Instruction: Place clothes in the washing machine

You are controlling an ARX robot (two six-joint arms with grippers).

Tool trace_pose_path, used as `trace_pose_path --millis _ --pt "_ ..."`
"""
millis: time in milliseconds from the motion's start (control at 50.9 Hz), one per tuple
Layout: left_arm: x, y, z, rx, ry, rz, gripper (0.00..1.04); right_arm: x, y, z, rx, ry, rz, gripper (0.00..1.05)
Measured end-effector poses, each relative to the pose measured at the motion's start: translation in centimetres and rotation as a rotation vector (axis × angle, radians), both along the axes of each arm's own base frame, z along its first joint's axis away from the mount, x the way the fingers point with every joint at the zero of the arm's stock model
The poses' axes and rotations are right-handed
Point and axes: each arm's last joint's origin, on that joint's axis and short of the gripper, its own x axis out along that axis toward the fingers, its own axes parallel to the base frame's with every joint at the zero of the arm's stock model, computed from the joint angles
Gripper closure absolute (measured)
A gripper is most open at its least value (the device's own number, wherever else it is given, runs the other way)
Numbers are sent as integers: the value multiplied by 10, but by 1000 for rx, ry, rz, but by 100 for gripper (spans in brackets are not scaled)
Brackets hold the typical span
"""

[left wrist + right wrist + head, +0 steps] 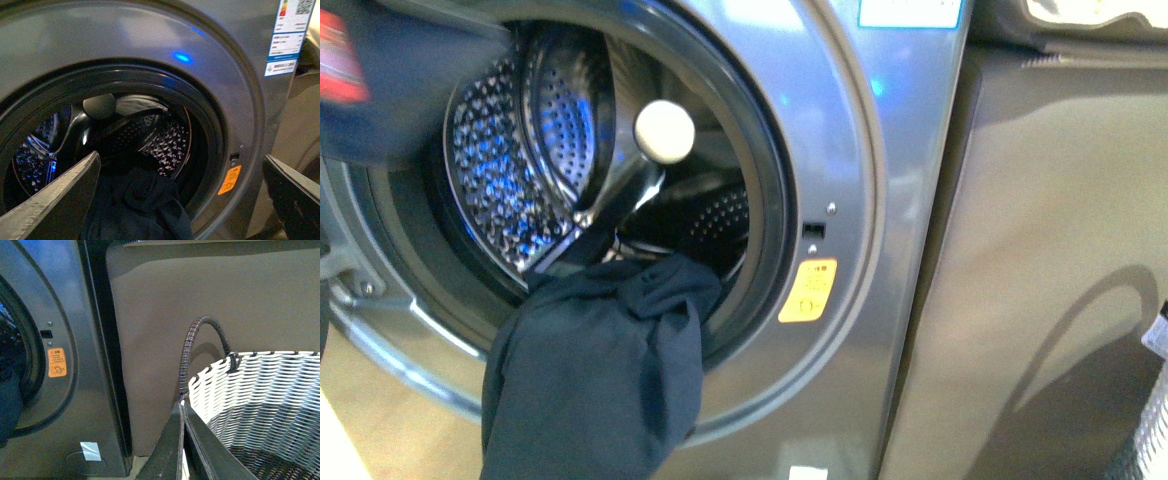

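The washing machine (880, 150) is silver-grey, and its round porthole stands open onto the perforated drum (510, 150). The clothes (600, 370), a dark navy garment, hang over the lower gasket lip, partly inside the drum and mostly draped down the front. In the left wrist view my left gripper (180, 156) is open in front of the porthole, its fingers (60, 200) wide apart above the clothes (145, 205), holding nothing. My right gripper (182, 405) is shut and empty, off to the right beside the basket handle, away from the clothes (10, 405).
A taupe cabinet (1060, 250) stands right of the machine. A woven basket (260, 395) with a dark looped handle (200, 335) sits in front of it. A yellow sticker (808, 290) marks the door frame. A blurred dark shape (380, 80) crosses the top left.
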Motion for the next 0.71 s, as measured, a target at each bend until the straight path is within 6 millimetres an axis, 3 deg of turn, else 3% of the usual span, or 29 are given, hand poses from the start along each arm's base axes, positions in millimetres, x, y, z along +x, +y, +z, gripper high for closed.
trace_pose_path --millis 197,354,432,491,707 --pt "-42 14 -3 -10 -64 -44 7 0 0 0 0 0 0 102" --pt "-50 16 -5 -14 -85 -24 7 0 0 0 0 0 0 102" --pt "-51 21 -10 -62 88 233 22 0 0 0 0 0 0 102" --pt "-55 25 -27 -71 186 368 36 0 0 0 0 0 -1 102" --pt "-69 25 -63 -77 193 382 93 0 0 0 0 0 0 102"
